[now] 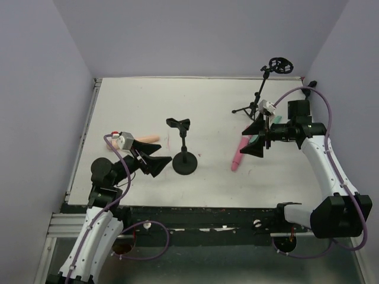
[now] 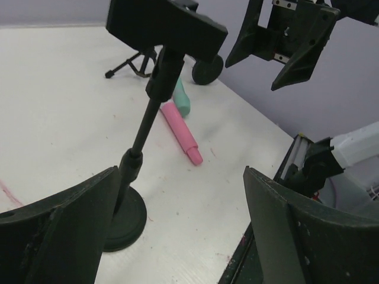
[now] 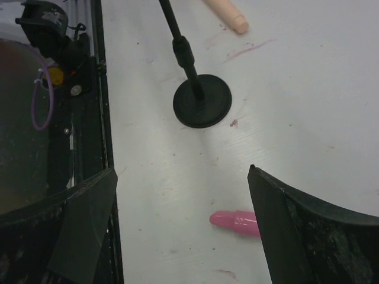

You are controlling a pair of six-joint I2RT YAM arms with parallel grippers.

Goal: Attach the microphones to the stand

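Note:
A black desk stand [image 1: 184, 161] with a round base and an empty clip [image 1: 178, 124] on top stands mid-table. The peach microphone [image 1: 149, 139] lies left of it, partly behind my left gripper [image 1: 161, 166], which is open and empty just left of the base [image 2: 127, 218]. The pink microphone [image 1: 237, 156] lies right of the stand, and the teal microphone [image 1: 253, 139] beside it is mostly covered by my right gripper [image 1: 246, 142]. That gripper is open and empty above them. The right wrist view has the pink tip [image 3: 233, 221] beside the right finger.
A black tripod stand [image 1: 251, 109] with a ring mount [image 1: 280, 65] stands at the back right. The table's dark front rail [image 1: 207, 214] runs along the near edge. Purple walls close in the left, back and right sides.

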